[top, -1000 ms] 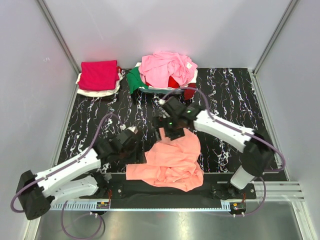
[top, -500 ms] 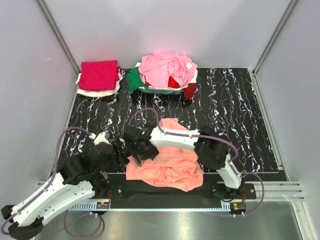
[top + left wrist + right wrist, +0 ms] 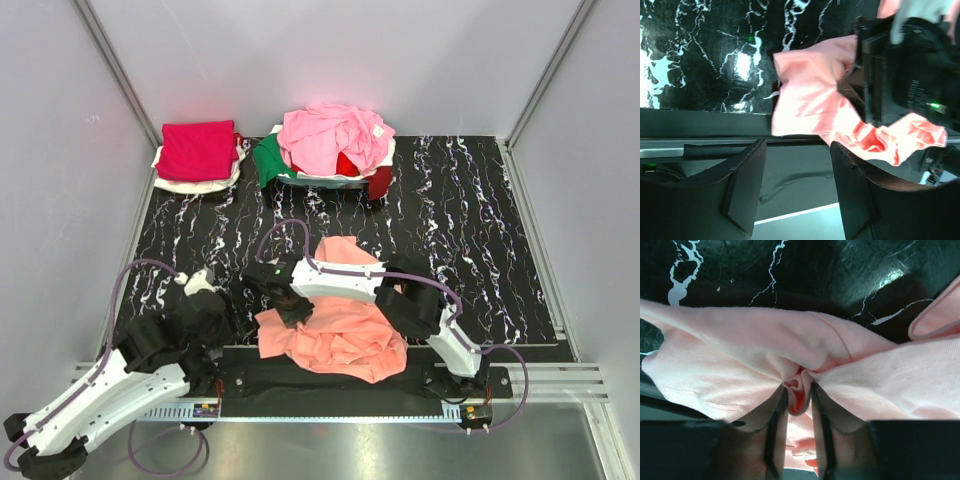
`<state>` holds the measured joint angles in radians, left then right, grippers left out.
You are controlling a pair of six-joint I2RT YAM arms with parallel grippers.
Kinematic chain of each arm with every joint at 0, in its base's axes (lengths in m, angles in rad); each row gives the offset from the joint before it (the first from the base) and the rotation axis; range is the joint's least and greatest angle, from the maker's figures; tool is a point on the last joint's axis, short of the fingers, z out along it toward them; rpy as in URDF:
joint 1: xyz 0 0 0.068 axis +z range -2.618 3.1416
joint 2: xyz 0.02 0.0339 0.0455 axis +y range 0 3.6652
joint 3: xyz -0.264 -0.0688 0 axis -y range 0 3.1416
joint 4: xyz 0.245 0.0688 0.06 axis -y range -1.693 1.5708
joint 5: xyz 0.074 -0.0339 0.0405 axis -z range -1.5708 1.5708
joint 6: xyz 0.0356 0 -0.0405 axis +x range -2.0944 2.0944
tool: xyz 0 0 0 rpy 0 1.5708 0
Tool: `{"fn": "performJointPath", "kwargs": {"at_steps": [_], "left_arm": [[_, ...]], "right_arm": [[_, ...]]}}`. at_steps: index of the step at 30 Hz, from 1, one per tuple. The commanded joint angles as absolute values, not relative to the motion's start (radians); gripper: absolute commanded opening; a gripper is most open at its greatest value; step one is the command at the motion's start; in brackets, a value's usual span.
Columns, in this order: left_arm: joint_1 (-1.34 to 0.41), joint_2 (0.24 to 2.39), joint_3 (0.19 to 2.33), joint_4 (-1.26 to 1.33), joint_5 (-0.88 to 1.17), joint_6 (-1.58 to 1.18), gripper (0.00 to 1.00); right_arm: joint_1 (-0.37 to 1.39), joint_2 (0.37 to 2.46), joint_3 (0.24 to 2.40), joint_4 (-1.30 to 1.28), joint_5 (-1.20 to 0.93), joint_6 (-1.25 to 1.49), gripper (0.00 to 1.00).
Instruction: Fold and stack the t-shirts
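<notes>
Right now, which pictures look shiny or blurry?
Left wrist view: bright glare whitens the mat, and the near jaws are dark and blurry. Right wrist view: the orange shirt looks clear, the jaws shadowy. Top view: even light, nothing blurred.

Overhead and close wrist views share the salmon-orange shirt [image 3: 345, 338].

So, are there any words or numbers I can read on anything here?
Nothing can be read.
Pale print on the right gripper: too blurred.
White tag on the pink shirt: too small.
Ticked strip by the arm bases: too small.
</notes>
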<state>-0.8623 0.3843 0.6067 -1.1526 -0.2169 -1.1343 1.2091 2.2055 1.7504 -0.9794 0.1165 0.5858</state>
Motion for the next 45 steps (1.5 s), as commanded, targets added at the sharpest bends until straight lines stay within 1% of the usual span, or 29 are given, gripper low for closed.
{"fn": "performJointPath", "kwargs": {"at_steps": [1, 2, 4, 5, 9, 13, 14, 15, 16, 19, 24, 25, 27, 30, 31, 34, 35, 38, 41, 44, 45], "left_arm": [[-0.864, 0.405, 0.592, -1.097, -0.224, -1.135, 0.59], [-0.864, 0.411, 0.592, -1.095, -0.224, -1.132, 0.58], [-0.864, 0.417, 0.592, -1.092, -0.224, -1.129, 0.58], [-0.864, 0.414, 0.592, -1.092, -0.224, -1.129, 0.58], [-0.864, 0.408, 0.584, -1.098, -0.225, -1.132, 0.58], [-0.864, 0.408, 0.583, -1.098, -0.225, -1.131, 0.58], [-0.864, 0.410, 0.583, -1.100, -0.227, -1.131, 0.58], [-0.864, 0.410, 0.583, -1.100, -0.227, -1.131, 0.58], [-0.864, 0.408, 0.583, -1.098, -0.227, -1.131, 0.58], [-0.864, 0.408, 0.581, -1.100, -0.229, -1.131, 0.58], [-0.865, 0.410, 0.574, -1.094, -0.226, -1.131, 0.58], [-0.864, 0.411, 0.574, -1.091, -0.225, -1.129, 0.58], [-0.865, 0.413, 0.571, -1.091, -0.225, -1.131, 0.58], [-0.864, 0.411, 0.574, -1.092, -0.224, -1.129, 0.58], [-0.864, 0.410, 0.572, -1.094, -0.224, -1.131, 0.58], [-0.864, 0.413, 0.574, -1.095, -0.227, -1.127, 0.58], [-0.864, 0.413, 0.575, -1.095, -0.226, -1.123, 0.58], [-0.864, 0.428, 0.583, -1.088, -0.225, -1.097, 0.57], [-0.864, 0.472, 0.607, -1.065, -0.218, -1.045, 0.54], [-0.864, 0.538, 0.638, -1.026, -0.198, -0.987, 0.51], [-0.865, 0.557, 0.643, -0.994, -0.178, -0.973, 0.52]], "right_arm": [[1.207, 2.120, 1.773, -1.003, 0.163, 0.598, 0.36], [1.207, 2.114, 1.767, -0.999, 0.152, 0.600, 0.43], [1.209, 2.097, 1.761, -0.986, 0.140, 0.601, 0.50], [1.207, 2.092, 1.763, -0.986, 0.140, 0.603, 0.51], [1.207, 2.071, 1.758, -0.974, 0.147, 0.600, 0.49], [1.207, 2.085, 1.752, -0.968, 0.137, 0.597, 0.43], [1.207, 2.088, 1.746, -0.965, 0.130, 0.600, 0.39], [1.207, 2.092, 1.738, -0.959, 0.123, 0.603, 0.38], [1.207, 2.094, 1.733, -0.947, 0.115, 0.609, 0.38], [1.206, 2.100, 1.718, -0.937, 0.100, 0.615, 0.43], [1.207, 2.103, 1.700, -0.923, 0.109, 0.615, 0.43], [1.207, 2.102, 1.698, -0.919, 0.112, 0.617, 0.42], [1.206, 2.106, 1.695, -0.913, 0.118, 0.618, 0.41], [1.206, 2.121, 1.694, -0.897, 0.110, 0.618, 0.33], [1.206, 2.120, 1.690, -0.884, 0.107, 0.623, 0.24], [1.206, 2.120, 1.675, -0.867, 0.106, 0.626, 0.10], [1.206, 2.121, 1.668, -0.864, 0.104, 0.627, 0.00], [1.193, 2.094, 1.638, -0.850, 0.112, 0.637, 0.00], [1.148, 1.993, 1.586, -0.848, 0.159, 0.646, 0.00], [1.045, 1.811, 1.533, -0.882, 0.227, 0.644, 0.00], [1.014, 1.698, 1.522, -0.900, 0.254, 0.644, 0.00]]}}
